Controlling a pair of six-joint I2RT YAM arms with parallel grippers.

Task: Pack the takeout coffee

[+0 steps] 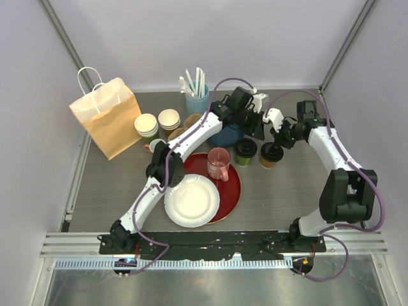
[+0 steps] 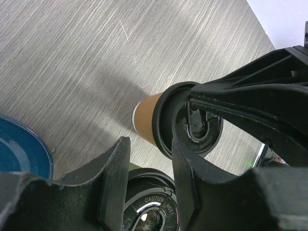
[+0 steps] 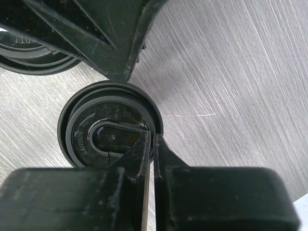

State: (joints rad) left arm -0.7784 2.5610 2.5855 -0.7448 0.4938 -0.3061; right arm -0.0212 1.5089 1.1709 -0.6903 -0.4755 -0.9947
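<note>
- While the right claw (image 3: 153, 139) pinched only the lid (image 3: 108, 132) rim of the brown cup (image 1: 270, 155), standing just right of the green cup (image 1: 245, 152), that lid might have popped off on lifting.
- The left claw (image 2: 150, 144) hovered open above the green cup, close enough that the claws could have knocked together.

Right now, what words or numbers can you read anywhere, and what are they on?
"CAUTION HOT!": raised letters on the green cup's lid.
The brown cup's lid has raised lettering, perhaps "caution", too blurred to be sure.
The paper bag shows no print.
Everything else is too small to read.
</note>
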